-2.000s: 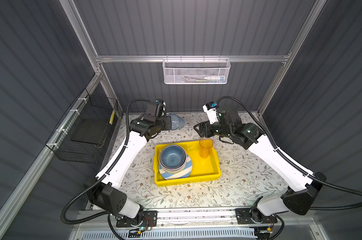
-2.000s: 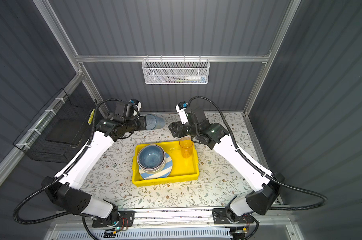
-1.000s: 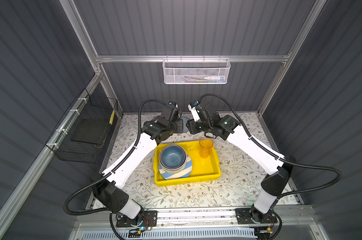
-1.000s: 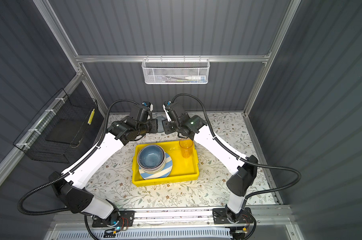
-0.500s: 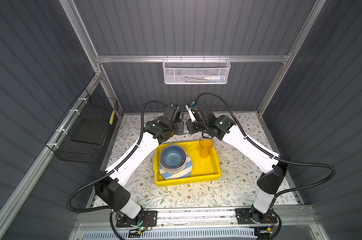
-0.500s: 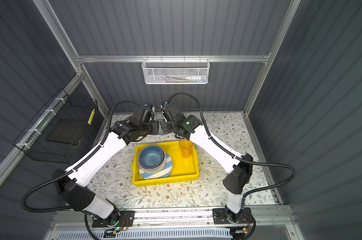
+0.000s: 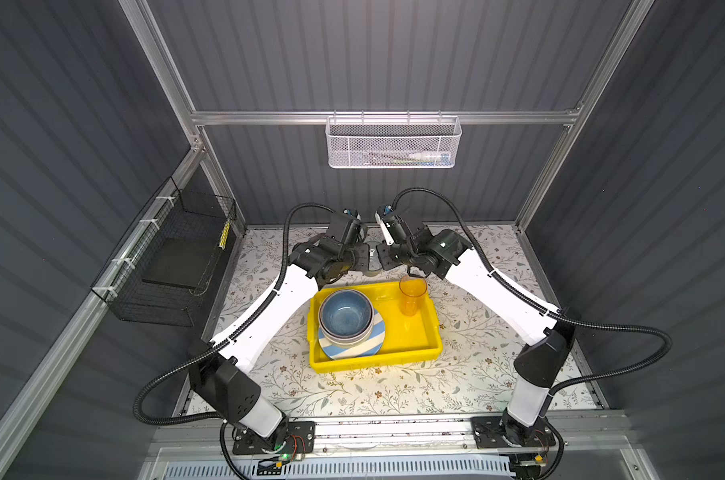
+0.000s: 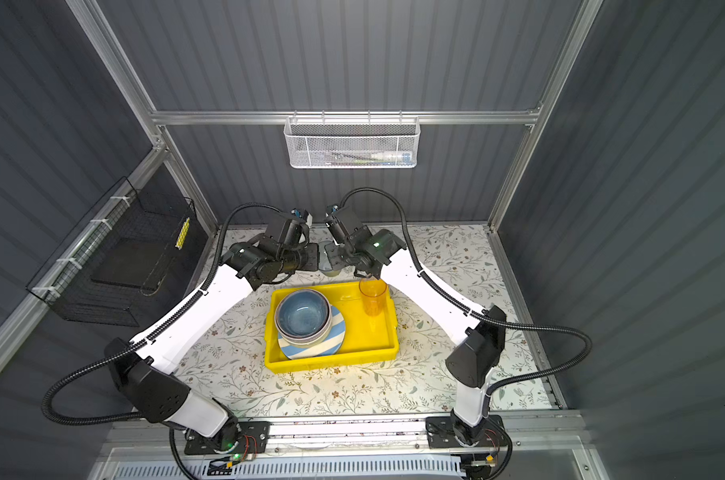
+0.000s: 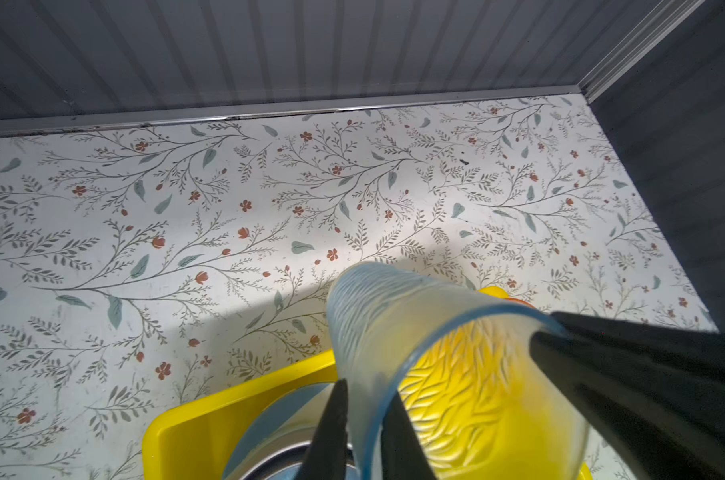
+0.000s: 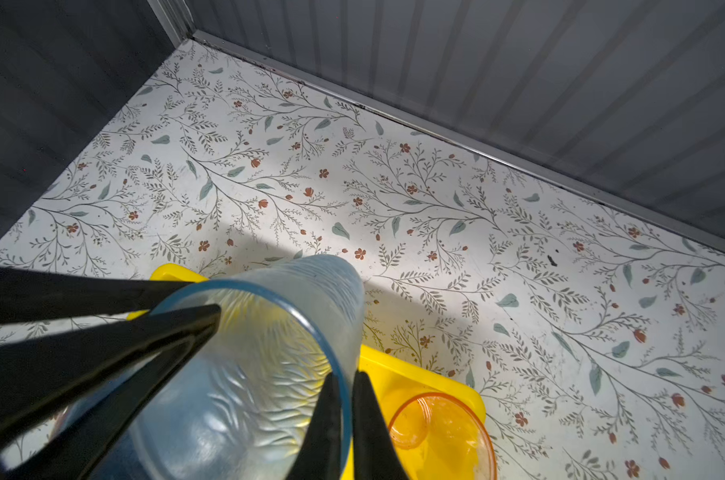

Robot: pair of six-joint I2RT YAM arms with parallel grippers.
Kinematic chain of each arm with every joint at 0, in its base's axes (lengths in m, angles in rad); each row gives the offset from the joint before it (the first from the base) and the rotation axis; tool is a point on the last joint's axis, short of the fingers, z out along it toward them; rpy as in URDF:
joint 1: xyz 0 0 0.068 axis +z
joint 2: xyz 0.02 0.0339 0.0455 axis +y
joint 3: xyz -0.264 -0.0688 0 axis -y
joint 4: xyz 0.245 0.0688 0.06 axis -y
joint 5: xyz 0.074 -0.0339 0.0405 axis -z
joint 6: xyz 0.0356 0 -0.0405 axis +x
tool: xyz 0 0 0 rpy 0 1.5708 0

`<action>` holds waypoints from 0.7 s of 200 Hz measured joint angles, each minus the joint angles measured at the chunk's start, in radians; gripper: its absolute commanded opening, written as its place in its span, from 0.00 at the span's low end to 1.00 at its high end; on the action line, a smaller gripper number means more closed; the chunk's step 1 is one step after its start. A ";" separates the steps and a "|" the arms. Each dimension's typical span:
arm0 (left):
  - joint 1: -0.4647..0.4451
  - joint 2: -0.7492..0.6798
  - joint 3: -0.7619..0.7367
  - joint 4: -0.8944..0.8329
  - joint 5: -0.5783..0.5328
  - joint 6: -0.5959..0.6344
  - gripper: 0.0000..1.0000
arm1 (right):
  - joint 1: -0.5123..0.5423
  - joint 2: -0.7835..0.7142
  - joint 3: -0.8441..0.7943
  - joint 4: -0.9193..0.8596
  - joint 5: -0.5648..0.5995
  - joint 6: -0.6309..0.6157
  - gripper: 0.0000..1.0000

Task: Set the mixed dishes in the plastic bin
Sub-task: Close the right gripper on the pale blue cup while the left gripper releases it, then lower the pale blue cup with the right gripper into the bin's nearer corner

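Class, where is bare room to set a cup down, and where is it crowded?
Free: yellow bin floor right of the striped plate, in front of the orange tumbler; table in front of the bin. Crowded behind the bin: left gripper and right gripper grip the blue tumbler.

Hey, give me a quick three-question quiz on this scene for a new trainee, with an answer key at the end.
1. True or false: the orange tumbler stands upright inside the bin.
2. What rests on the striped plate? A) stacked bowls B) a tumbler C) nothing
3. What does the right gripper pinch by its rim?

Key: 1 true; 2 A; 3 the blue tumbler.
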 measured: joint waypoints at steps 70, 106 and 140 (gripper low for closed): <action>0.000 -0.041 -0.066 0.011 0.072 -0.011 0.30 | 0.001 -0.007 -0.058 0.003 -0.002 0.000 0.00; -0.001 -0.069 -0.067 0.013 0.099 -0.014 0.46 | 0.001 -0.039 -0.091 0.007 -0.005 0.000 0.00; -0.001 -0.115 -0.092 0.033 0.047 -0.025 0.64 | -0.002 -0.086 -0.115 0.015 -0.003 0.000 0.00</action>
